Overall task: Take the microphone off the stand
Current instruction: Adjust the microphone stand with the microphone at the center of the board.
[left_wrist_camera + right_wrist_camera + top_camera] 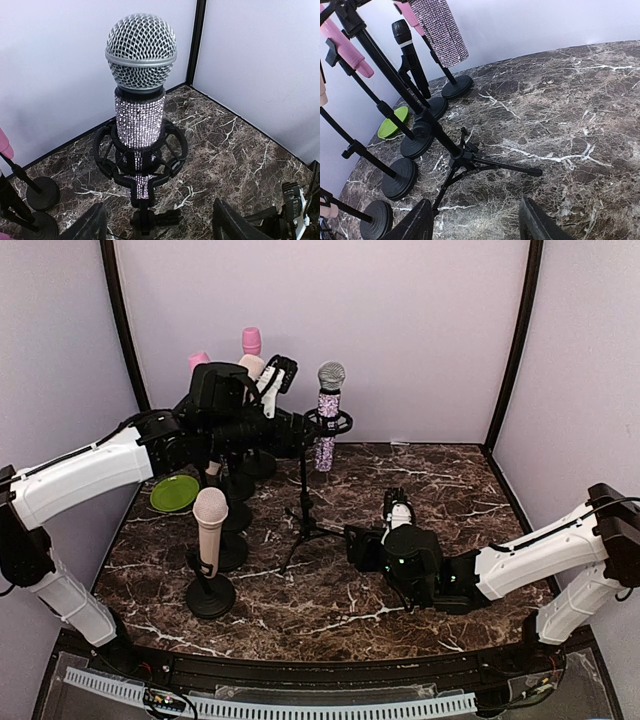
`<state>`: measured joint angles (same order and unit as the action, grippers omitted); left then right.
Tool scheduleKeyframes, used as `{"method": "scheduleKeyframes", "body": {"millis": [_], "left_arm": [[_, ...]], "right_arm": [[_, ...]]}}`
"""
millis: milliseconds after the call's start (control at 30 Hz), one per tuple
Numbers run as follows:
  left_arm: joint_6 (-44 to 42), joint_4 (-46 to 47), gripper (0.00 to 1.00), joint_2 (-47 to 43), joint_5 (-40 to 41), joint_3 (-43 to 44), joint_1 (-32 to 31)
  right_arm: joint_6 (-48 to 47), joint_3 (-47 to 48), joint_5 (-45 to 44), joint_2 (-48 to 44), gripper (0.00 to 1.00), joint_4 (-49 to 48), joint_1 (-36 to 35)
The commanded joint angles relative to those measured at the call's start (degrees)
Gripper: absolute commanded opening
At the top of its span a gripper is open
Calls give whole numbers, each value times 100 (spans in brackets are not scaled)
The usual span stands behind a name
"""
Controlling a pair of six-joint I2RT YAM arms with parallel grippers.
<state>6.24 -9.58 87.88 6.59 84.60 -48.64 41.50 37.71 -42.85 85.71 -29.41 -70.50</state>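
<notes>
Left gripper (160, 222) and right gripper (472, 220) are released, empty; if the microphone (140, 100) is pulled askew, the unheld tripod stand (460, 155) may be toppled leftward

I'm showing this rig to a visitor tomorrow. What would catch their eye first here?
The rhinestone-covered microphone, upright in a black shock mount on a tripod stand at mid-table, stands out first. The left gripper hangs open right before it. To the left crowds a cluster of round-base stands with pink microphones and a beige microphone, beside a green plate.
</notes>
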Motion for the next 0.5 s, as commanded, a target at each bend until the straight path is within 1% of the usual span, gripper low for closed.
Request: {"method": "scheduleKeyframes", "body": {"millis": [0,100,167,267,333,367,467], "left_arm": [[-47,-226,77,-556,-209,-75,24],[-173,-553,83,-718,-560,65,32],[-370,-1249,85,-717,-1021,430,45],[-564,-1909,88,-626,-1308,1202,102],[-777,-2210,90,-600,-1467,1612,266],[-842,-2319,90,-594,-1580,1803,463],[-868,-2389,91,-690,-1673,2004,958]], "right_arm": [[20,131,9,-90,62,-30,-41],[-66,119,49,-197,64,-94,-40],[-128,99,40,-273,65,-123,-30],[-199,79,28,-356,66,-119,0],[-246,78,30,-392,67,-109,18],[-272,83,68,-402,68,-116,34],[-447,150,394,-391,74,-190,78]]}}
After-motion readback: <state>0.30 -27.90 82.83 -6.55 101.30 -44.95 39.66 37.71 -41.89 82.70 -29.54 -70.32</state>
